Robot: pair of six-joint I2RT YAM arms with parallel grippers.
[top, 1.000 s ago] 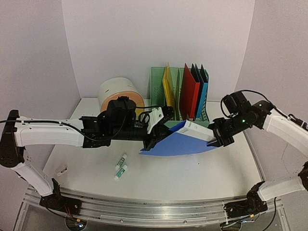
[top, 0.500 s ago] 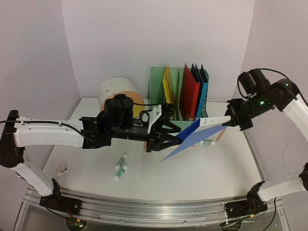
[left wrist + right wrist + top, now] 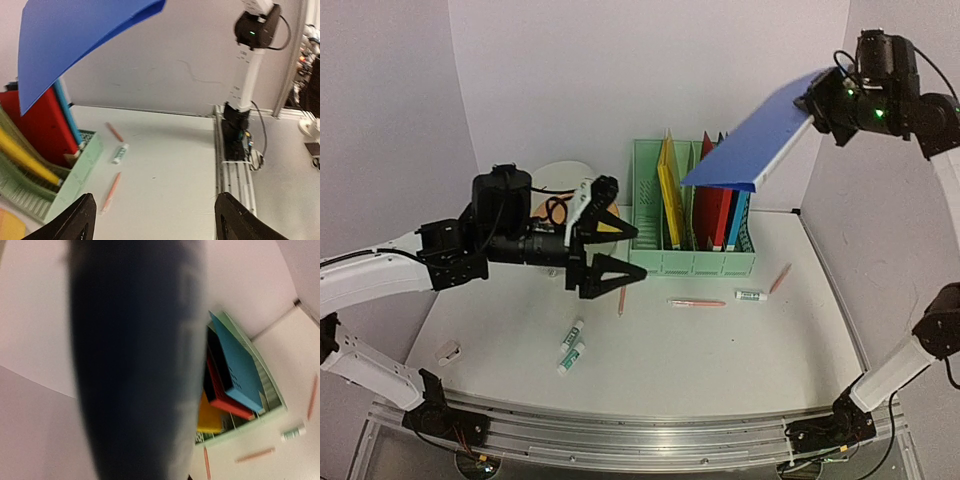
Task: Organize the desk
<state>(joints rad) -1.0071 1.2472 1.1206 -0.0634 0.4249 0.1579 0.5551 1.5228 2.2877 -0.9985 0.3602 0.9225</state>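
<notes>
Top view: the large flat white desk [image 3: 720,350] sits between pale lilac walls [image 3: 620,80], with a silver metal rail [image 3: 620,432] along its front. The right gripper [image 3: 817,100] pinches a blue plastic folder [image 3: 760,140] high above the mint-green slotted rack [image 3: 690,262]. The left gripper [image 3: 640,256] hangs spread wide, left of the rack.

Left wrist view: bare desk lies ahead of its fingers [image 3: 80,222], and a thin orange pen [image 3: 111,191] lies near the rack.

Right wrist view: the blurred folder fills the middle of the frame.

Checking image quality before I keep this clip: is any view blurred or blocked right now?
Top external: sharp, evenly lit, soft shadows only. Left wrist: slightly soft, the rack at the left edge smeared. Right wrist: the blue folder fills the middle as a dark, out-of-focus mass; the rack behind reads clearly enough.
</notes>
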